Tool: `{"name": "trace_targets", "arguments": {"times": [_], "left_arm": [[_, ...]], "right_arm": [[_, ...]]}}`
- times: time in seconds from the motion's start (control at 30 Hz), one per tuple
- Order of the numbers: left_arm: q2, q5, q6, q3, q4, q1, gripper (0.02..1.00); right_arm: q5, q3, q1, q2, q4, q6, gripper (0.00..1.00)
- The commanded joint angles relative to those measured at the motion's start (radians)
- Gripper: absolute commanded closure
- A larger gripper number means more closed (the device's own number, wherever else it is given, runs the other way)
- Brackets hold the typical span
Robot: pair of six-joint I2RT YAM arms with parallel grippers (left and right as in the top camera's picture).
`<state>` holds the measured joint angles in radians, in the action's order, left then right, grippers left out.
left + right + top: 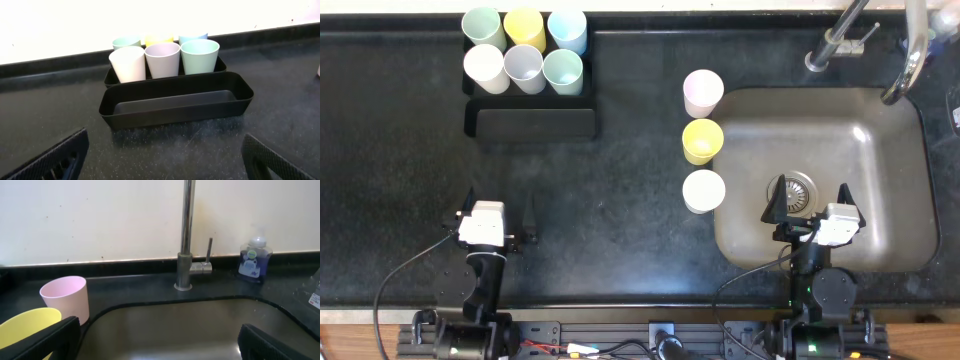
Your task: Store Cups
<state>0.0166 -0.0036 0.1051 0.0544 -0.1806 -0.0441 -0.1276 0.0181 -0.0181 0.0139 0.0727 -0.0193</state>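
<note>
Your left gripper (500,203) and right gripper (810,195) both sit open and empty, and a careless reach for the pink cup (702,92), yellow cup (702,140) or white cup (703,190) just beside the sink (880,130) could knock one in.

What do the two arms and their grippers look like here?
The left arm and right arm are black, each with a white wrist block. The left gripper and right gripper have black wedge-shaped fingers with ribbed faces. Thin black cables loop beside each arm; green lights glow at the bases.
</note>
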Motion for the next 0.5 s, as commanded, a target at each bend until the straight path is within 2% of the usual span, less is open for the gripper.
{"name": "trace_targets", "arguments": {"times": [0.03, 0.4, 0.5], "left_arm": [[-0.014, 0.010, -0.001, -0.004, 0.002, 0.005, 0.018], [-0.014, 0.012, -0.001, -0.004, 0.002, 0.005, 0.020], [-0.014, 0.090, -0.005, 0.001, -0.002, 0.005, 0.020]], "right_arm": [[0.007, -0.013, -0.003, -0.009, -0.003, 0.000, 0.003], [0.007, -0.013, -0.003, -0.009, -0.003, 0.000, 0.003], [0.007, -0.013, -0.003, -0.009, -0.003, 0.000, 0.003]]}}
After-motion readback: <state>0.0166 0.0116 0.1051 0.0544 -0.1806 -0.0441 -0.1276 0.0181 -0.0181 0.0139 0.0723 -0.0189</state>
